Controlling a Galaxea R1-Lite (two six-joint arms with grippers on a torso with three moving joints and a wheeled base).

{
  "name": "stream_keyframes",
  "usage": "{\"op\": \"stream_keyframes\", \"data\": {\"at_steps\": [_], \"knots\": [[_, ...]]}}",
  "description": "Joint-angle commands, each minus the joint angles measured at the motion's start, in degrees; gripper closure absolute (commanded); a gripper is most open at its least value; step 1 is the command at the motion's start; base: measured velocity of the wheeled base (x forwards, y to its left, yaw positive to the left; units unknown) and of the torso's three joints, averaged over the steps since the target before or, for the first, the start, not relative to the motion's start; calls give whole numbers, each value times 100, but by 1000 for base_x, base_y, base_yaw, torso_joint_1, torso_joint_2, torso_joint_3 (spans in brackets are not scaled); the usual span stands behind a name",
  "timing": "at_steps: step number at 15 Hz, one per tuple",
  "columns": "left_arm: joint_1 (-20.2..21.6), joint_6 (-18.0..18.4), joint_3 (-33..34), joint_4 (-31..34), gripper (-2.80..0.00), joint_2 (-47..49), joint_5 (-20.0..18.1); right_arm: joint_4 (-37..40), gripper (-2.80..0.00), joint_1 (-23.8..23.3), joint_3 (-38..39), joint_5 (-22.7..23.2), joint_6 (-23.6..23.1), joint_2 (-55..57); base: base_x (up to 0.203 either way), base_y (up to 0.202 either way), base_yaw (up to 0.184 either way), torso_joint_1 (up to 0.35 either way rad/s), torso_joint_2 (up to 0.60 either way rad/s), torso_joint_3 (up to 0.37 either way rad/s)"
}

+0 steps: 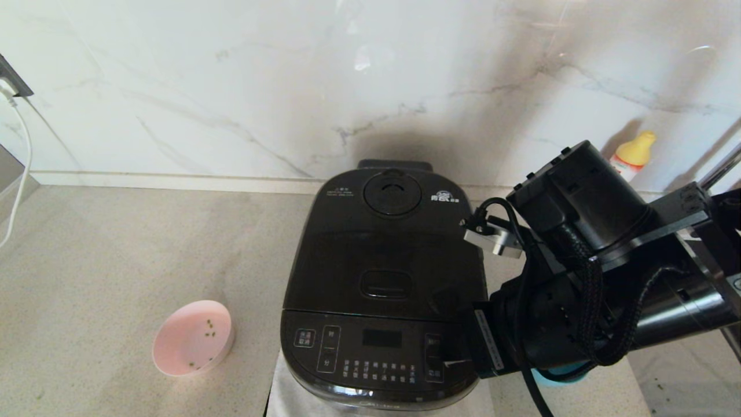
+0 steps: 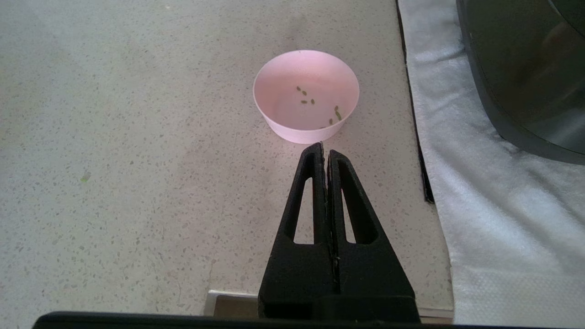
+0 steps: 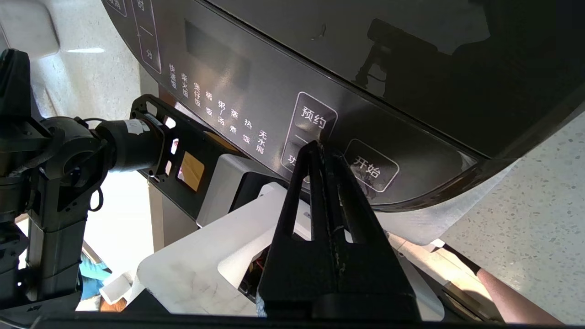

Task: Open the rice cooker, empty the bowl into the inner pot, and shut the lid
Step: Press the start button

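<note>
The rice cooker (image 1: 382,284) stands on the speckled counter (image 1: 116,278), in front of the marble wall (image 1: 231,87), and under it lies a white cloth (image 2: 493,219). Its lid (image 1: 385,249) is down, with the round steam vent (image 1: 392,192) near the back and the rectangular latch button (image 1: 386,284) more to the front. The inner pot cannot be seen, because the lid covers it.

The right gripper (image 3: 322,148) is at the front right corner of the cooker, with its tips at the button panel (image 1: 370,353). Its two fingers (image 3: 311,183) are pressed together and hold nothing. In the right wrist view the tips lie against the panel between two framed buttons with white Chinese labels (whether they really press it, one cannot tell). In the head view the right arm (image 1: 590,272) comes in from the right side and the gripper itself shows dark against the panel.

The left gripper (image 2: 325,151) hangs over the counter on the left of the cooker, also clenched and empty. Just beyond its tips stands a pink bowl (image 2: 306,96), upright, with only a few small green grains inside. The bowl is near the cloth but does not touch it.

A bottle with a yellow cap (image 1: 634,152) stands at the wall behind the right arm. A white cable (image 1: 20,168) hangs at the far left.
</note>
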Motion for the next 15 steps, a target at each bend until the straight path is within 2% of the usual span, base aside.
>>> {"op": "stream_keyframes", "data": {"at_steps": [1, 7, 12, 15], "knots": [[2, 1, 0, 1, 0, 7, -4, 27, 0, -31, 61, 5, 18, 21, 0, 0, 0, 0, 0, 0], [2, 1, 0, 1, 0, 7, -4, 27, 0, -110, -57, -7, 17, -209, 0, 0, 0, 0, 0, 0], [2, 1, 0, 1, 0, 7, -4, 40, 0, -110, -332, 7, -7, -1021, 0, 0, 0, 0, 0, 0], [2, 1, 0, 1, 0, 7, -4, 142, 0, -125, -748, -67, 0, -1469, 0, 0, 0, 0, 0, 0]]}}
